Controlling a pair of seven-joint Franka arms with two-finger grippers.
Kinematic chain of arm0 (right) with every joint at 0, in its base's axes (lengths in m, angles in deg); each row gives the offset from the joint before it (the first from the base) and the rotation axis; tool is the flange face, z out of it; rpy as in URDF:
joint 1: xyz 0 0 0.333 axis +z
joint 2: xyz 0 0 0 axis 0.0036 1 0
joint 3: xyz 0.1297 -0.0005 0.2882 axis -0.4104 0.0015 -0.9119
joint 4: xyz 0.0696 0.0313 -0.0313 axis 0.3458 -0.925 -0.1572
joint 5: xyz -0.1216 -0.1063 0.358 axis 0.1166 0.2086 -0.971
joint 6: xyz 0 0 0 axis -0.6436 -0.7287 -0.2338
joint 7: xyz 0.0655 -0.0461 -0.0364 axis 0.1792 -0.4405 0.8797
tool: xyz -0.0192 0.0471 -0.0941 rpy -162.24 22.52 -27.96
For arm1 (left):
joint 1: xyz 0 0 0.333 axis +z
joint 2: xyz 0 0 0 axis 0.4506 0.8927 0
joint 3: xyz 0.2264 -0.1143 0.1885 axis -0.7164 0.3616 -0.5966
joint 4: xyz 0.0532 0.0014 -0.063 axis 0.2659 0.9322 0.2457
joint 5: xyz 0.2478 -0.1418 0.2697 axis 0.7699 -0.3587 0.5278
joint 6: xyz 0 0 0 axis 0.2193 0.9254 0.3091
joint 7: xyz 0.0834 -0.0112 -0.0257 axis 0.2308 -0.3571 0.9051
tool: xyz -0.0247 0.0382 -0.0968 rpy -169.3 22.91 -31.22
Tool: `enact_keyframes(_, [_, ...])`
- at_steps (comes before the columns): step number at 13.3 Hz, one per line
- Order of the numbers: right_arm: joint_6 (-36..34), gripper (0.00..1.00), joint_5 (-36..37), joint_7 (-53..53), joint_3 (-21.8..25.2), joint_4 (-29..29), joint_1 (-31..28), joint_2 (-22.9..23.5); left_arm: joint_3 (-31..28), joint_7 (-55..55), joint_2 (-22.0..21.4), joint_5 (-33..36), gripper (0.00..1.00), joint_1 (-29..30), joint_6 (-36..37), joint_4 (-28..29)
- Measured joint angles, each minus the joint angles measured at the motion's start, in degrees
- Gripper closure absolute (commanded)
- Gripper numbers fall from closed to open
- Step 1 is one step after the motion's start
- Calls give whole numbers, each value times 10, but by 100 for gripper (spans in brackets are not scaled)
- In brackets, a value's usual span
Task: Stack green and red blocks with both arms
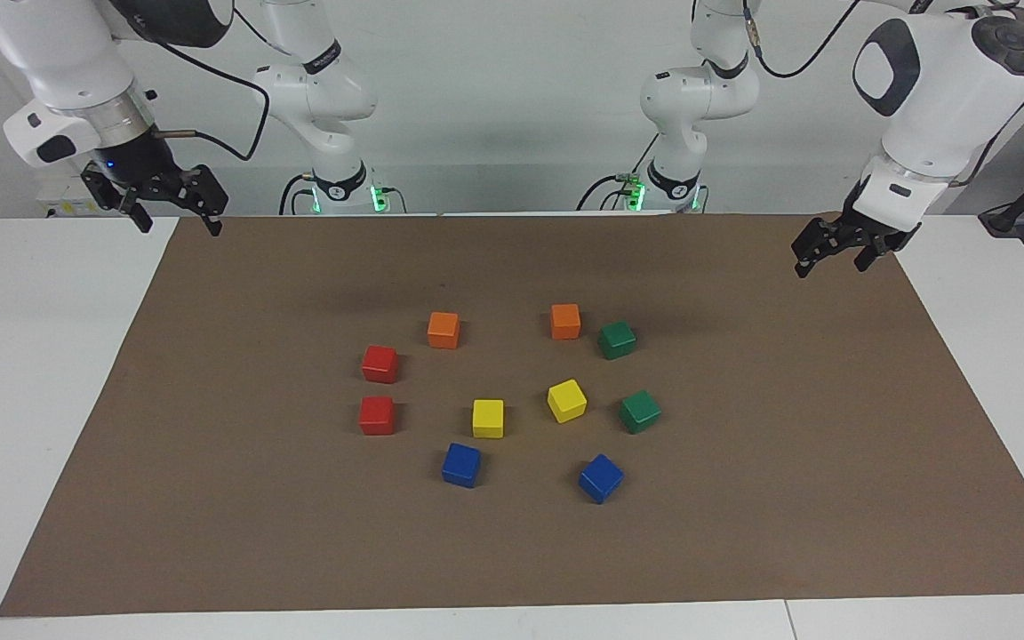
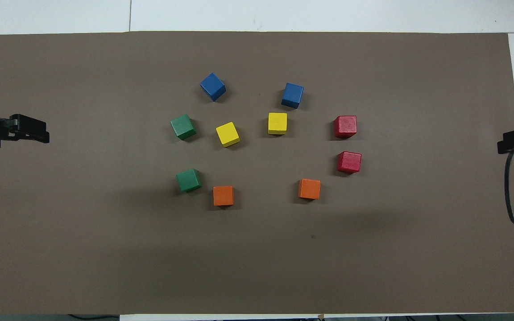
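While both arms wait high at the two ends of the table, nothing is held. Left gripper (image 1: 832, 256) hangs over the brown mat's (image 1: 210, 498) edge at its own end, fingers spread, empty. Right gripper (image 1: 176, 212) hangs over the mat's edge at the other end, fingers spread too, empty.

Ten cubes lie in a loose ring mid-mat, none stacked, none touching.
- Green cubes: one (image 1: 617, 340) nearer the robots, just beside an orange cube (image 1: 565, 321); the second green (image 1: 639, 412) farther out. Both on the left arm's side of the ring.
- Red cubes: one (image 1: 380, 364) nearer the robots, the other red (image 1: 376, 415) just farther out, close together, on the right arm's side.
- Second orange cube (image 1: 444, 330) sits near the first red.
- Two yellow cubes (image 1: 488, 418) (image 1: 566, 400) in the middle.
- Two blue cubes (image 1: 461, 465) (image 1: 601, 478) farthest from the robots
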Motion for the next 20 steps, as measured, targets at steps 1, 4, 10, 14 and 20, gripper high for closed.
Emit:
enact_keyframes(1, [0, 0, 0, 0, 0, 0, 0, 0, 0, 0, 0, 0, 0, 0, 0, 0])
enact_keyframes(4, [0, 0, 0, 0, 0, 0, 0, 0, 0, 0, 0, 0, 0, 0, 0, 0])
enact_keyframes(10, [0, 0, -1, -1, -4, -2, 4, 0, 3, 0, 0, 0, 0, -1, 0, 3])
enact_keyframes(14, [74, 0, -2, -68, -10, -54, 57, 4, 7, 18, -7, 0, 0, -9, -13, 29])
enact_keyframes(20, [221, 0, -2, -183, -13, -134, 135, 48, 12, 240, 34, -1, 0, -122, -108, 75])
